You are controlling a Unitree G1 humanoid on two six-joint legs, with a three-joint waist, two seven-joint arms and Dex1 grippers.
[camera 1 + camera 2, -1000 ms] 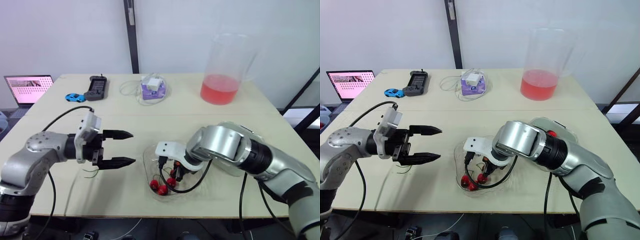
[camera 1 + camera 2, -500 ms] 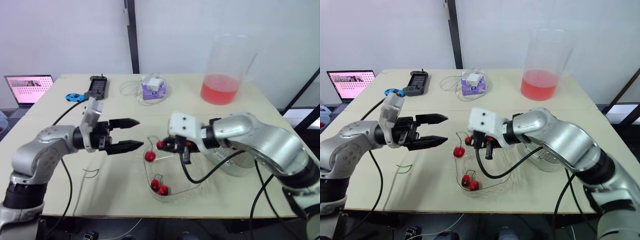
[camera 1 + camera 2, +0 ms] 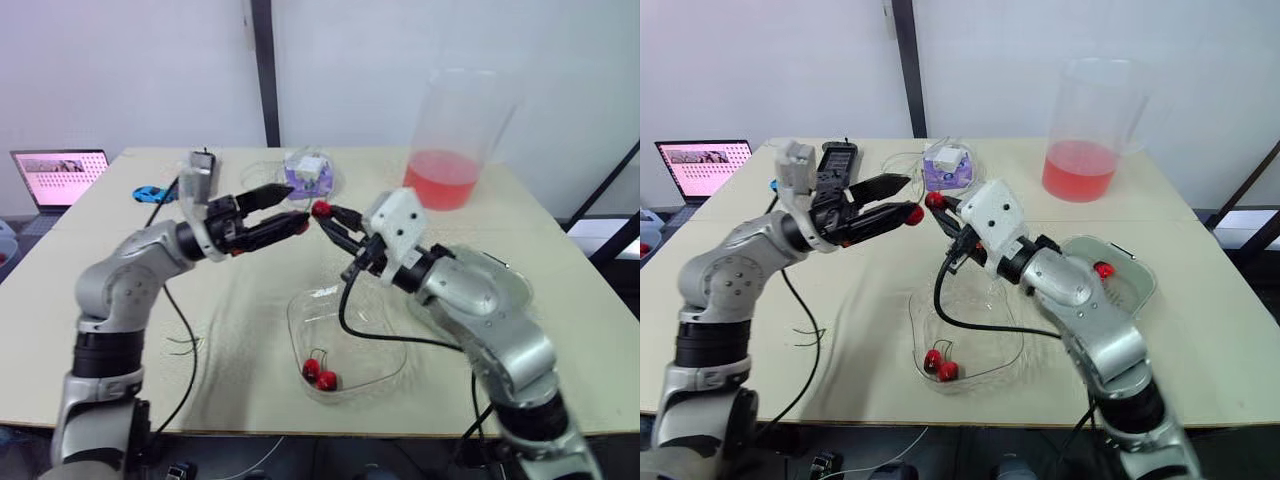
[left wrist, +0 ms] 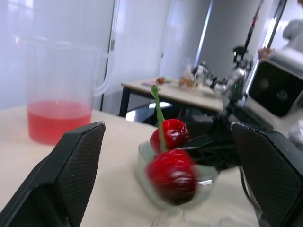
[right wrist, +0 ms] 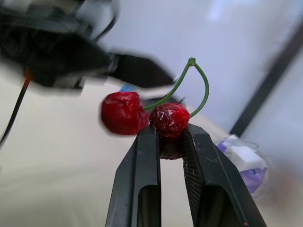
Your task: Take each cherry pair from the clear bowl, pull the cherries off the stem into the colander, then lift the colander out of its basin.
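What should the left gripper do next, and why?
Probably close the left gripper on the stem of the cherry pair. In the left wrist view its open fingers flank the free cherry, while the right gripper is shut on the other cherry. The stem needs a grip before pulling.

Open laptop [image 3: 57,175], blue toy car [image 3: 148,192], purple box [image 3: 305,172], pitcher of red liquid [image 3: 450,140], beige table [image 3: 250,300]
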